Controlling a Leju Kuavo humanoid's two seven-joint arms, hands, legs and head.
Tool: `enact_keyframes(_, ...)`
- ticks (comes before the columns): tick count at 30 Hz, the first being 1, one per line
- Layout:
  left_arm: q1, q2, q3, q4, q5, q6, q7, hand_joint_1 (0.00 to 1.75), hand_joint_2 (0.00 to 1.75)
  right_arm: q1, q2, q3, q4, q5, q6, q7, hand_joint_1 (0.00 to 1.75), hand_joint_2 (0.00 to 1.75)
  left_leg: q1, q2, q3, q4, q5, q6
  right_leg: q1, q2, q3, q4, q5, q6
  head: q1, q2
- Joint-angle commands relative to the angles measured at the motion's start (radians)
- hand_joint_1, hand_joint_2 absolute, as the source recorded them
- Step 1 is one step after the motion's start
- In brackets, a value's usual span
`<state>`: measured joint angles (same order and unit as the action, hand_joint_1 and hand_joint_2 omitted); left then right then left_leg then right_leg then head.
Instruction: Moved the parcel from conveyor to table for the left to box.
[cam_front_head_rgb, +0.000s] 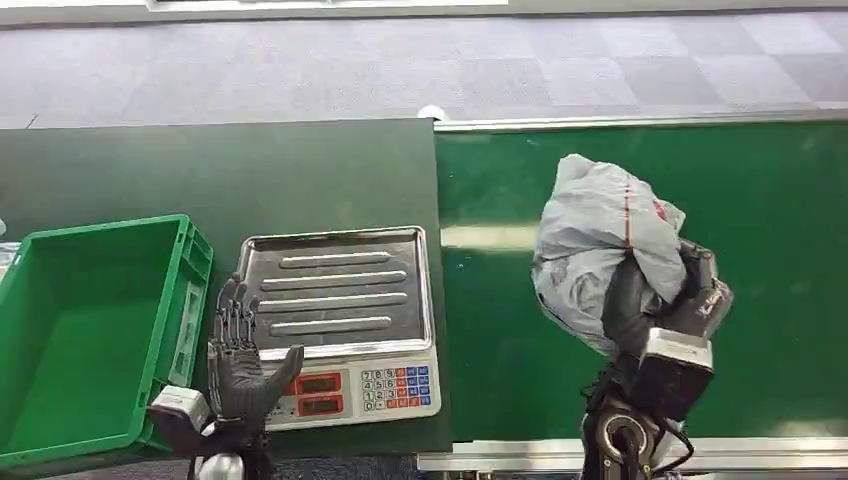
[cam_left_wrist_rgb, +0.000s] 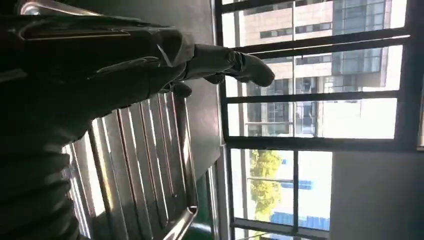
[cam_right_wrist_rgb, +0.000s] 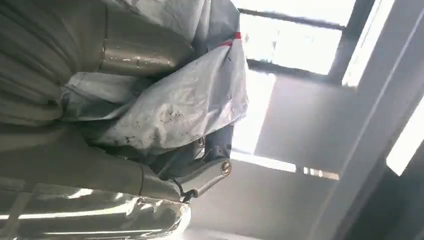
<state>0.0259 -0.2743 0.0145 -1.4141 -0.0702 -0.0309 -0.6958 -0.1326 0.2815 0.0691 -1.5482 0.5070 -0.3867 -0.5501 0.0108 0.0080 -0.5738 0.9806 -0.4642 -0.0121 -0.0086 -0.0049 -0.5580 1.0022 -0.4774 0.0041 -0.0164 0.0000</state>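
Head view pictures show a grey plastic-wrapped parcel (cam_front_head_rgb: 598, 250) held by the right hand (cam_front_head_rgb: 668, 300) above the green conveyor (cam_front_head_rgb: 760, 200), with the fingers wrapped into its lower side. The parcel is judged to be a soft, crumpled bag, probably light and somewhat slippery, so that its shape is likely to sag and shift under a loose hold; a grasp around the bulkier middle, with plenty of wrapping gathered, is judged safer than a pinch on a loose corner. The left hand (cam_front_head_rgb: 238, 355) is seen released, its fingers spread and nothing in them, at the edge of the scale (cam_front_head_rgb: 340, 290) on the dark counter (cam_front_head_rgb: 200, 170). A green box (cam_front_head_rgb: 30, 340) stands just beside the scale, and the parcel is well apart from both.
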Motion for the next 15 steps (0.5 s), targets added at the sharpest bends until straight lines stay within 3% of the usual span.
enact_keyframes(1,-0.131,0.100,-0.093,-0.064,-0.024,0.061,-0.002,0.00,1.75,-0.330,0.068,0.099,0.689,-0.011,0.110,-0.090,1.75,1.75,0.001,0.005,0.001,-0.001,0.000,0.000,0.001,0.004,0.000,0.000,0.002,-0.001,0.000,0.000)
enact_keyframes(4,-0.144,0.117,-0.112,-0.116,-0.019,0.086,-0.002,0.00,1.75,-0.369,0.068,0.155,0.769,-0.026,0.162,-0.128,1.75,1.75,0.001,0.006,0.001,0.000,0.001,-0.001,0.002,0.007,-0.002,0.000,0.003,-0.001,0.000,0.000)
enact_keyframes(6,-0.135,0.141,-0.113,-0.196,-0.050,0.207,-0.002,0.00,1.75,-0.429,0.068,0.320,0.852,-0.151,0.194,-0.148,1.75,1.75,0.002,0.005,0.000,0.000,0.001,-0.001,0.002,0.007,-0.002,0.001,0.002,-0.001,0.000,0.000)
enact_keyframes(7,-0.135,0.141,-0.113,-0.196,-0.050,0.207,-0.002,0.00,1.75,-0.429,0.068,0.320,0.852,-0.151,0.194,-0.148,1.75,1.75,0.001,0.007,0.000,0.001,0.000,-0.001,0.001,0.008,-0.003,0.002,0.002,-0.001,0.000,0.000)
enact_keyframes(8,-0.080,0.166,-0.085,-0.283,-0.026,0.192,-0.002,0.00,1.75,-0.458,0.068,0.437,0.879,-0.243,0.147,-0.148,1.75,1.75,0.001,0.005,-0.001,0.000,0.000,-0.001,0.001,0.007,-0.002,0.002,0.001,-0.001,0.000,0.000)
enact_keyframes(11,-0.065,0.160,-0.025,-0.405,-0.009,0.245,-0.002,0.00,1.75,-0.479,0.068,0.592,0.860,-0.382,0.159,-0.148,1.75,1.75,0.001,0.011,-0.002,0.001,-0.001,-0.001,0.001,0.012,-0.005,0.002,0.002,-0.001,0.000,0.000)
enact_keyframes(13,-0.062,0.149,0.012,-0.427,0.007,0.238,-0.002,0.00,1.75,-0.479,0.068,0.638,0.852,-0.405,0.158,-0.148,1.75,1.75,0.001,0.003,-0.005,0.001,0.000,-0.001,0.001,0.004,-0.006,0.002,0.000,-0.001,0.000,0.000)
enact_keyframes(15,-0.052,0.123,0.068,-0.466,0.017,0.225,-0.002,0.00,1.75,-0.486,0.068,0.691,0.853,-0.464,0.184,-0.148,1.75,1.75,0.001,0.004,-0.004,0.000,0.000,-0.001,0.002,0.005,-0.005,0.001,0.000,-0.001,0.000,0.000)
